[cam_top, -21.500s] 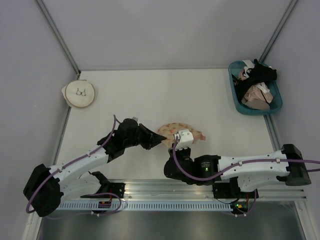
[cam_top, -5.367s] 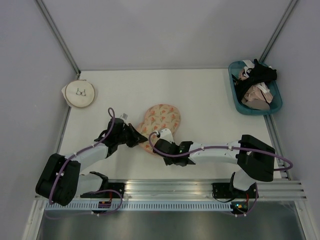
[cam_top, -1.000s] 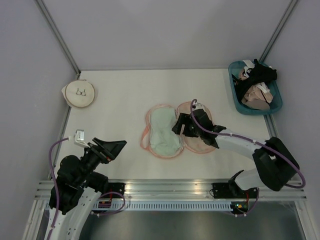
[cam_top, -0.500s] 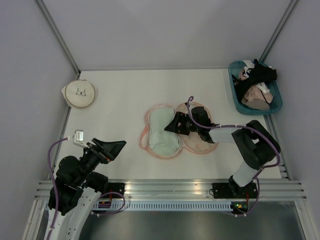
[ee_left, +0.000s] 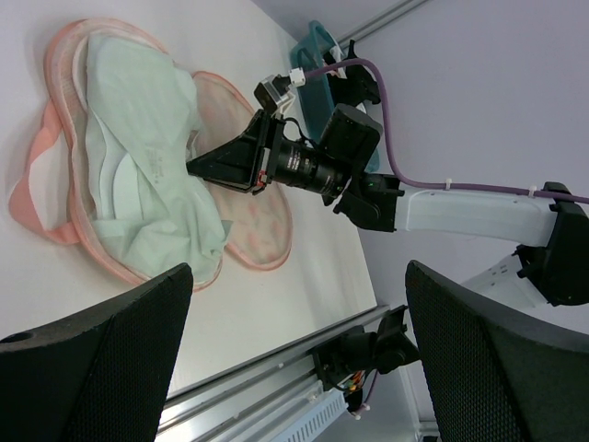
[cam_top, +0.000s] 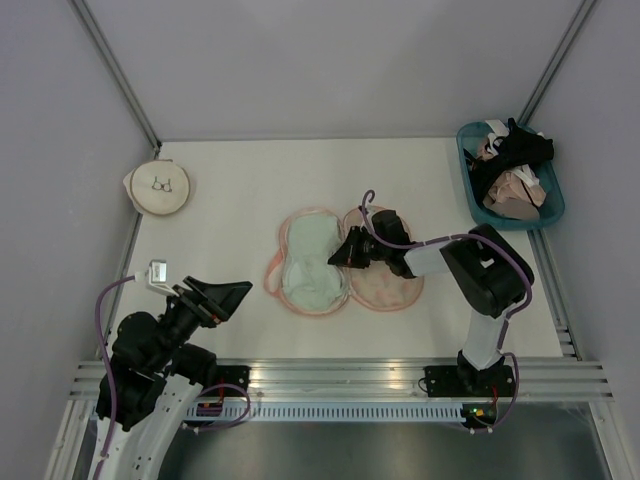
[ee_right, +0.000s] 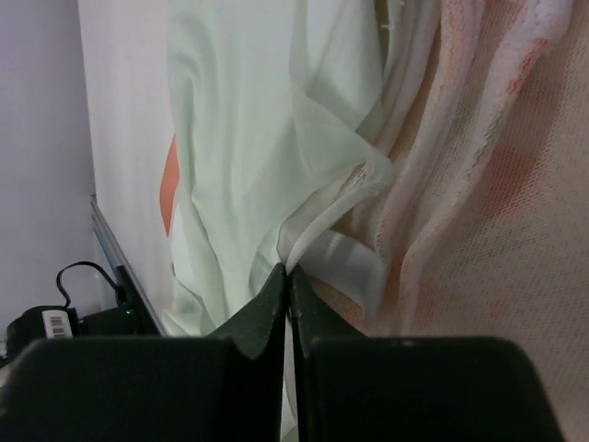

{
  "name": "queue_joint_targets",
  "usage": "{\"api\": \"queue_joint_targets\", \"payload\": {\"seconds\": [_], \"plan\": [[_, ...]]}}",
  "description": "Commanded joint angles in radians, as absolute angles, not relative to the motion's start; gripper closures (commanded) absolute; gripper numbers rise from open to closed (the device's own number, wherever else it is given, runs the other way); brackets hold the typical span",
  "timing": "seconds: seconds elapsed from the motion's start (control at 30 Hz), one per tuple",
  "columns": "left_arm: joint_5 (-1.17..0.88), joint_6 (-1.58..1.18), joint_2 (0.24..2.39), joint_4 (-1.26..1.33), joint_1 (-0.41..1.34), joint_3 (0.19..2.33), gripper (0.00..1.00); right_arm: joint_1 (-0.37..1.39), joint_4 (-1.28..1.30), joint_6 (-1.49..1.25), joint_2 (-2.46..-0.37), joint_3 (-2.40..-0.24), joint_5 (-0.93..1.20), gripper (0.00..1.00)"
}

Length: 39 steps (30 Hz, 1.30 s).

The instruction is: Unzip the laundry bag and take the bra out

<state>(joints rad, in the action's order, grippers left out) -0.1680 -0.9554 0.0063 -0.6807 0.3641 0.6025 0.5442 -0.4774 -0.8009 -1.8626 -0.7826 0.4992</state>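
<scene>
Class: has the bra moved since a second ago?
Yes. The bra has slid slightly left, away from the blue basket.

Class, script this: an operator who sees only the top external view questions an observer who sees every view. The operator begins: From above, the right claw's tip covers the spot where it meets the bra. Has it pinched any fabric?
Observer: Yes. The right wrist view shows the right claw shut on a fold of the bra, with its tips almost meeting.
Operator: Is the laundry bag caught in there too?
Observer: It seems not. The laundry bag shows as peach mesh lying beside the tips, outside the pinch.
Operator: How steeply does the claw come in?
Observer: In the left wrist view it lies low, close to the table, with its tip at the bra's edge where the bag's two open halves meet.
</scene>
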Motion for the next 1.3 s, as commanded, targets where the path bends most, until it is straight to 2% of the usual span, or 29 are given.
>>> {"api": "queue_joint_targets", "payload": {"seconds": [0.0, 0.23, 0.43, 0.57, 0.83, 1.13, 1.27], "plan": [[-0.169, -0.916, -0.006, -0.678, 0.364, 0.638, 0.00, 0.549, -0.558, -0.811, -1.859, -0.812, 0.552, 0.98], [-0.161, -0.916, -0.011, -0.687, 0.362, 0.637, 0.00, 0.549, -0.482, -0.773, -1.654, -0.778, 0.560, 1.00], [-0.158, -0.920, -0.011, -0.687, 0.364, 0.634, 0.00, 0.551, -0.310, -0.709, -1.482, -0.834, 0.566, 1.00], [-0.160, -0.920, -0.011, -0.686, 0.362, 0.634, 0.00, 0.551, -0.201, -0.684, -1.443, -0.876, 0.551, 1.00], [-0.155, -0.919, -0.021, -0.696, 0.362, 0.638, 0.00, 0.542, -0.206, -0.672, -1.373, -0.844, 0.456, 1.00], [-0.152, -0.925, -0.029, -0.704, 0.362, 0.635, 0.00, 0.353, -0.170, -0.703, -1.253, -0.903, 0.494, 0.99], [-0.153, -0.930, -0.028, -0.704, 0.362, 0.637, 0.00, 0.200, -0.135, -0.704, -1.233, -0.972, 0.517, 1.00]]}}
